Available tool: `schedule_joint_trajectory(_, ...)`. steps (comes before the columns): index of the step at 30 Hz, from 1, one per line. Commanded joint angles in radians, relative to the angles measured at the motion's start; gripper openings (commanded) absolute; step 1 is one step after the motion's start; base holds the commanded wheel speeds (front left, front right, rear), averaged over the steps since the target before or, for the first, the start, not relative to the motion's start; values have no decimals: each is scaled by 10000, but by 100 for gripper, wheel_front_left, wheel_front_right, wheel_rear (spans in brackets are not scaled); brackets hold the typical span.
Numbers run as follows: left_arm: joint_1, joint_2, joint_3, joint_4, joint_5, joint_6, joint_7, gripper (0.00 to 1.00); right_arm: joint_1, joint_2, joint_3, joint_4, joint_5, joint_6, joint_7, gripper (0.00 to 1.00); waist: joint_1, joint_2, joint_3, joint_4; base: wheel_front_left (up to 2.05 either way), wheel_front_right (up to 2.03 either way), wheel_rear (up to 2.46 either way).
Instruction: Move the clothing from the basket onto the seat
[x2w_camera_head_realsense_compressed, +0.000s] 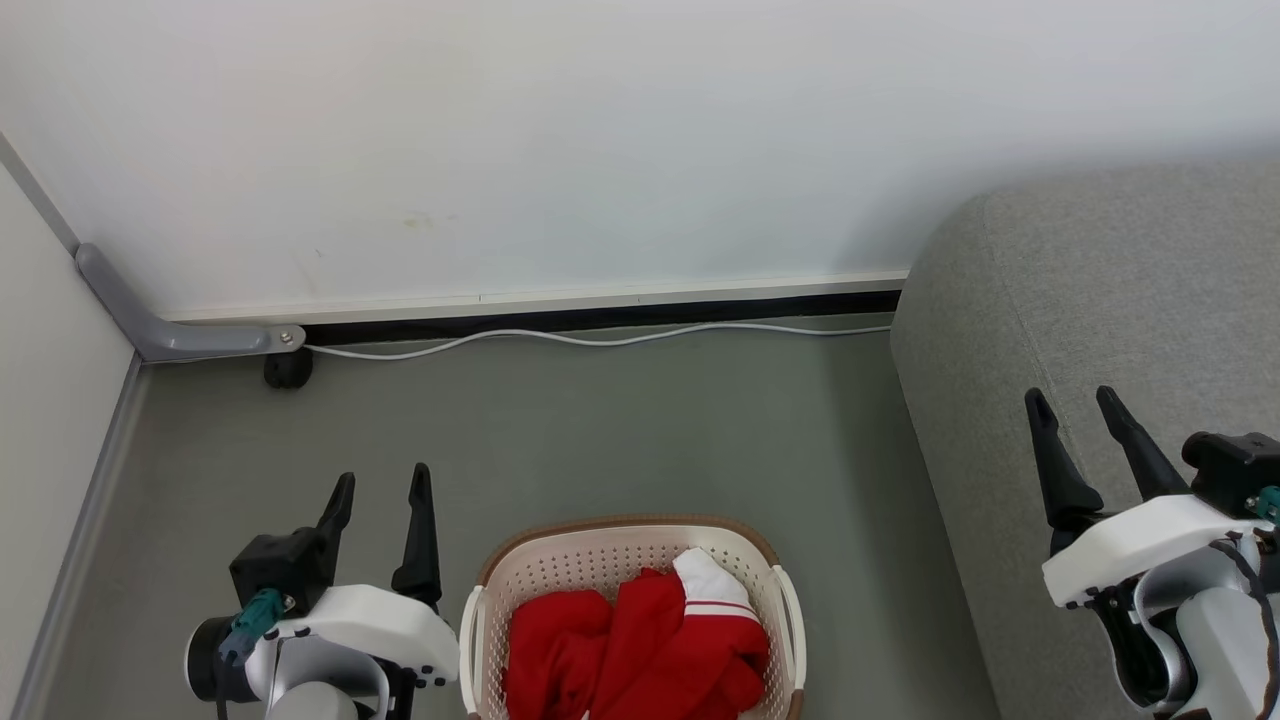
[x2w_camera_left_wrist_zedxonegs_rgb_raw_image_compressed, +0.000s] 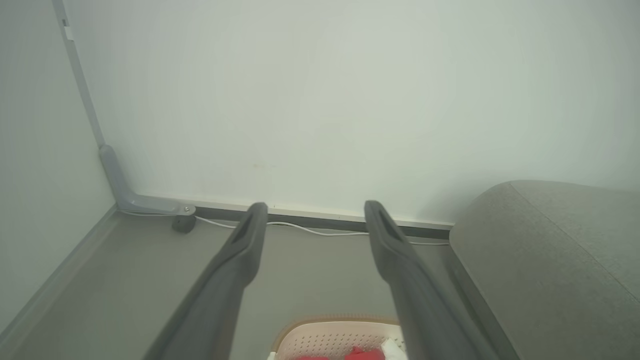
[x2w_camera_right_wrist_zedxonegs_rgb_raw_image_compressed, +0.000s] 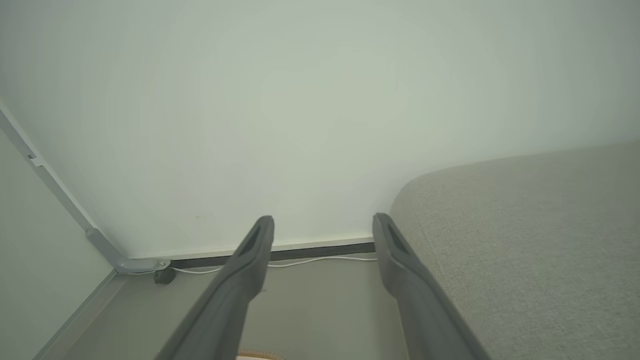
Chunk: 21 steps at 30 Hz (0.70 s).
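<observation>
Left gripper (x2w_camera_head_realsense_compressed: 383, 480): one, jaws spread wide, holding nothing, just left of the basket (x2w_camera_head_realsense_compressed: 620, 526)
Right gripper (x2w_camera_head_realsense_compressed: 1072, 400): one, jaws spread wide, holding nothing, over the sofa (x2w_camera_head_realsense_compressed: 1100, 270) edge
Clothes (x2w_camera_head_realsense_compressed: 640, 645): heaped inside the basket, apparently two pieces, one plain red, one with a white striped panel
Basket: one, on the floor (x2w_camera_head_realsense_compressed: 600, 430)
Sofa: one, right of the basket
Risks: the bundled cloth may lift as one clump, snag the rim and drag the light basket, or trail and drop short of the sofa
</observation>
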Motion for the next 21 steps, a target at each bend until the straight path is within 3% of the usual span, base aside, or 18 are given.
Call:
schedule_joint_trajectory(1,-601,160,238,-198,367,113,-191,100,-429,-197,128,-173,-337,43,-222,100,0,0,-2,1,0,0,0)
schedule_joint_trajectory(14,-648,181,183,-150,1627,409,-546,100,-656,-358,225,-41,-1622,44,-573,100,0,0,-32,-21,0,0,0)
schedule_joint_trajectory(21,-579,181,210,-175,1546,420,-546,100,-601,-290,35,-174,-1639,44,-573,100,0,0,-35,-28,0,0,0)
